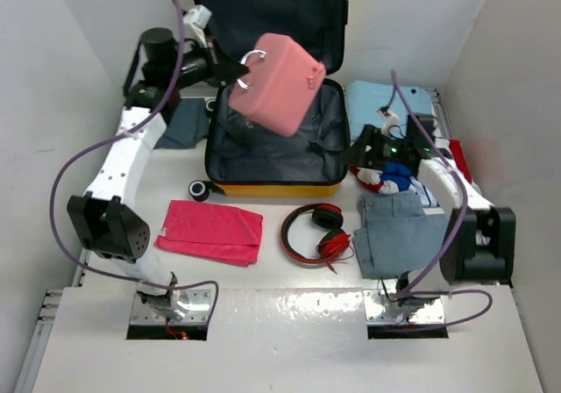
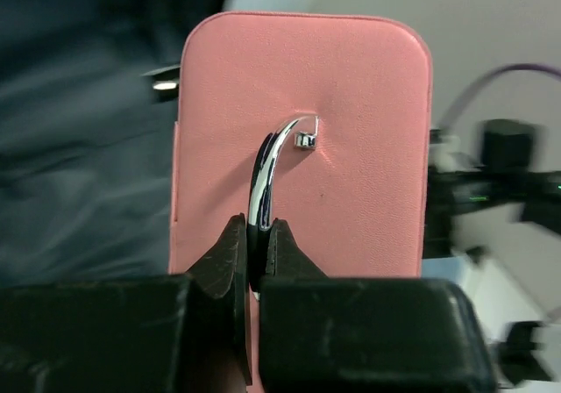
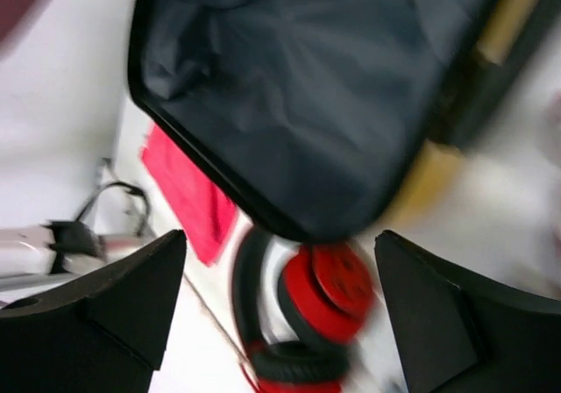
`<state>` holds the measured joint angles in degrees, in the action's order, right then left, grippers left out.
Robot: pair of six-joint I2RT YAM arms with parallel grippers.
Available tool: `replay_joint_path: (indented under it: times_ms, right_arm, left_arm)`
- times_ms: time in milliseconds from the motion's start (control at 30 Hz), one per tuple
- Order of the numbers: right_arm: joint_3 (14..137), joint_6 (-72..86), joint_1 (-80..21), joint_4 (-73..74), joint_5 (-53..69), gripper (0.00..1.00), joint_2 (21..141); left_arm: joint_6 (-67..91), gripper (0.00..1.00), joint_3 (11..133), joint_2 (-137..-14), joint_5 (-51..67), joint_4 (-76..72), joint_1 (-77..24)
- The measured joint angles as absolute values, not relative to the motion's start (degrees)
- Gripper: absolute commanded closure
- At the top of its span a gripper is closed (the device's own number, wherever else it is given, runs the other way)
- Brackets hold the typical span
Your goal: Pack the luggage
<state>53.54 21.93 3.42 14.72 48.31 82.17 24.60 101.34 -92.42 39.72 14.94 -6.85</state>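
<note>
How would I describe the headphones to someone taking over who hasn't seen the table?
Find the open yellow suitcase mid-table. Just in front of its near wall, between the folded pink cloth and the jeans, lie the headphones: the only hoop-shaped thing, red and black with round ear cups.

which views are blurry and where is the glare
Right wrist view: smeared throughout, the red headphones and luggage edge soft. Left wrist view: pink case sharp, its chrome ring handle glinting, background out of focus. Top external view: crisp, with glare on the glossy table strip between the arm bases.
</note>
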Motion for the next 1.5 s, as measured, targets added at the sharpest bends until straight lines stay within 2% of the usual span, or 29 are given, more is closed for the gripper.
replay_joint_path:
  times_ms: [67,200,333,533,1000,1200,1500]
  right_arm:
    - [55.27,26.63,0.12,10.50,48.18,0.16,85.84]
    - [58.85,32.80,-6.42,6.37,45.91,0.27,92.31]
    - [59.40,42.81,-8.58,-1.61,44.71,0.33,96.97]
    - [64.55,51.27,-9.37,-6.59,40.56,0.34,103.33]
    - [65.04,65.19,-12.53,-18.63,31.92,0.35,103.79]
    - [64.88,67.75,-12.45,-20.62,31.24,0.35,103.79]
    - [58.81,65.06,-10.68,-18.00,31.51,0.35,99.85]
  left_arm:
    - [28.91,1.00,100.53,-94.13,40.99,10.44,-9.10]
    - [34.87,1.00,100.03,-97.14,40.60,4.91,-13.15]
    - [40.27,1.00,98.80,-98.15,40.16,-0.25,-14.66]
    - [45.95,1.00,94.87,-98.48,38.72,-5.67,-14.52]
    - [57.47,1.00,90.56,-98.61,37.74,-14.50,-15.20]
    - [51.68,1.00,90.35,-97.51,31.81,-10.44,-15.16]
    - [28.82,1.00,90.35,-96.97,11.86,5.43,-20.95]
